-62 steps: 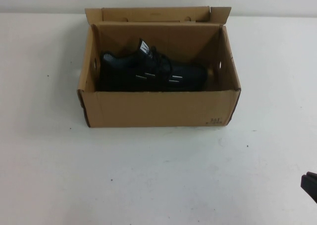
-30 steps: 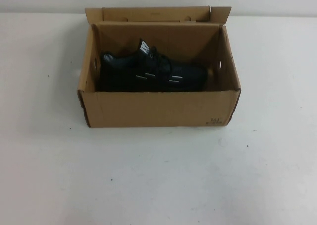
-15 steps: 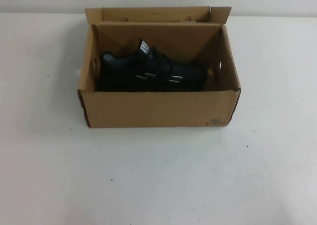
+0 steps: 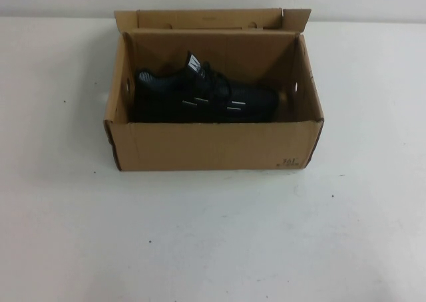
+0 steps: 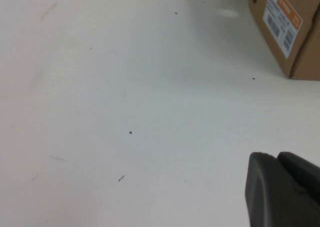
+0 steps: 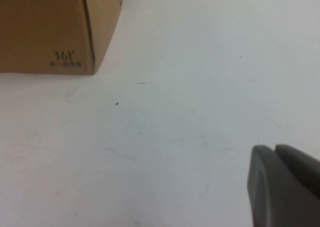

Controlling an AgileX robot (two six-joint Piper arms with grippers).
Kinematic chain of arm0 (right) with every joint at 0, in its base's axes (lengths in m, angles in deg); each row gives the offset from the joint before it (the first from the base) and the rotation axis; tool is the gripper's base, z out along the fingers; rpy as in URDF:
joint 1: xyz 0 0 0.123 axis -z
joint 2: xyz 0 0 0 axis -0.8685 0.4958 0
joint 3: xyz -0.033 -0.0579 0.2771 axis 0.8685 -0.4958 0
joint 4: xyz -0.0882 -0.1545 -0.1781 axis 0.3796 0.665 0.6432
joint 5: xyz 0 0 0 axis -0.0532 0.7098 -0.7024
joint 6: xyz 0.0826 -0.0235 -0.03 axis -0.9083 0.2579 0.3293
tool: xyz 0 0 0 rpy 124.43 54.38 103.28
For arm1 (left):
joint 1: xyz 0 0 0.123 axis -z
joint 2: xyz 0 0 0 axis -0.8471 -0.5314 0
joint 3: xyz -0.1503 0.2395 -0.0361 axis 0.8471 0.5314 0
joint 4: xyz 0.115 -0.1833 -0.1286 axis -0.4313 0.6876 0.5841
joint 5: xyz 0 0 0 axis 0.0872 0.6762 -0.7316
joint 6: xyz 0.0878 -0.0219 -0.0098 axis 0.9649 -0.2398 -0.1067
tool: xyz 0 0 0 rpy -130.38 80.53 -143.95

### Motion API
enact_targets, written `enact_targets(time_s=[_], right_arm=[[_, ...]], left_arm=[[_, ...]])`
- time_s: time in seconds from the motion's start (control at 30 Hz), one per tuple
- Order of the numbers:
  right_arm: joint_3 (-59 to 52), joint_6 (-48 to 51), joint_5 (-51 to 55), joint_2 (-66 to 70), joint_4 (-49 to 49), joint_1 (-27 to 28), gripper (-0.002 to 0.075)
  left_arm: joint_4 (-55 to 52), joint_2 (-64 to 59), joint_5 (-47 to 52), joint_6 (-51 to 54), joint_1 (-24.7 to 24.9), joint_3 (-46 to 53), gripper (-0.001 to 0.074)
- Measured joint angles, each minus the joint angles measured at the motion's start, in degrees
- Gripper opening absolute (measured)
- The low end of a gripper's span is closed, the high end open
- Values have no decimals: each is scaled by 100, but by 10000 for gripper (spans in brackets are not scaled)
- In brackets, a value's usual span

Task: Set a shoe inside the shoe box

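The black shoe (image 4: 203, 97) lies on its side inside the open brown shoe box (image 4: 213, 146), toe toward the right, white tongue logo up. The box stands at the table's far middle with its flap lid folded back. Neither gripper shows in the high view. In the left wrist view my left gripper (image 5: 276, 156) is shut and empty over bare table, well short of the box's labelled end (image 5: 287, 32). In the right wrist view my right gripper (image 6: 274, 148) is shut and empty, away from the box's printed corner (image 6: 45, 27).
The white table (image 4: 213, 235) stretches wide in front of the box and on both sides of it. A pale wall runs behind the box.
The dark tip of my right gripper, at the high view's lower right edge 2.1 s ago, has left that view. The box and shoe have not moved.
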Motion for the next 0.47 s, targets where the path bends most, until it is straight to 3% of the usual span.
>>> enact_targets(time_s=[0.47], right_arm=[[0,0,0,0,-40,0,-17]], left_arm=[[0,0,0,0,0,0,-1]])
